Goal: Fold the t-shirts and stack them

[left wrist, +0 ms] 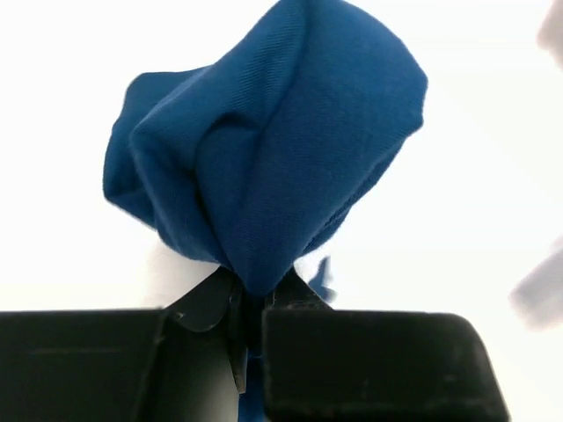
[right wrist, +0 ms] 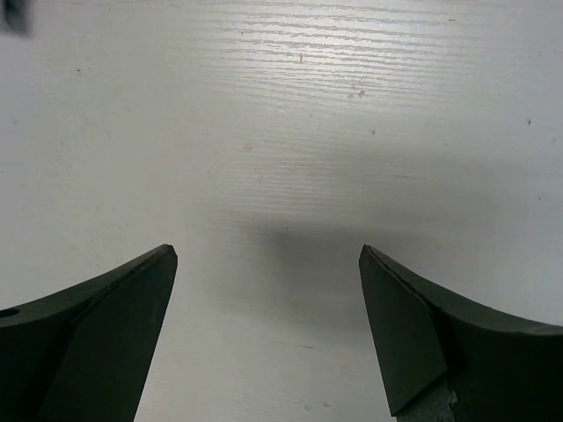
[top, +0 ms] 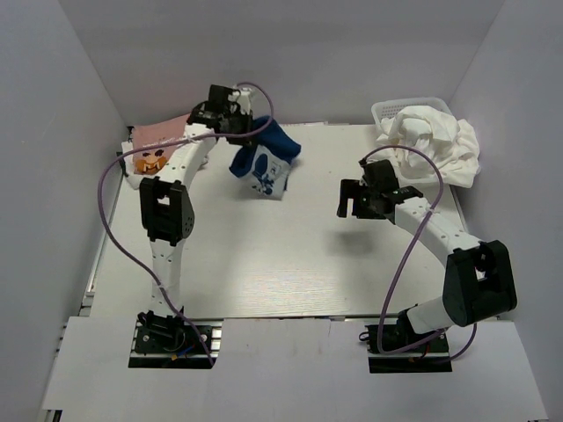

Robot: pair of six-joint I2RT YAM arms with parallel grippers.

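Observation:
My left gripper (top: 239,126) is shut on a bunch of the navy blue t-shirt (top: 264,161), which hangs above the table at the back left. In the left wrist view the blue cloth (left wrist: 264,158) bulges out from between the shut fingers (left wrist: 251,294). A pink t-shirt with a cartoon print (top: 154,149) lies flat at the far left, partly under the left arm. White t-shirts (top: 435,141) are heaped at the back right. My right gripper (top: 350,199) is open and empty above bare table (right wrist: 281,132).
A white mesh basket (top: 391,110) stands at the back right corner, mostly covered by the white heap. Grey walls close in the table on the left, back and right. Purple cables loop beside both arms.

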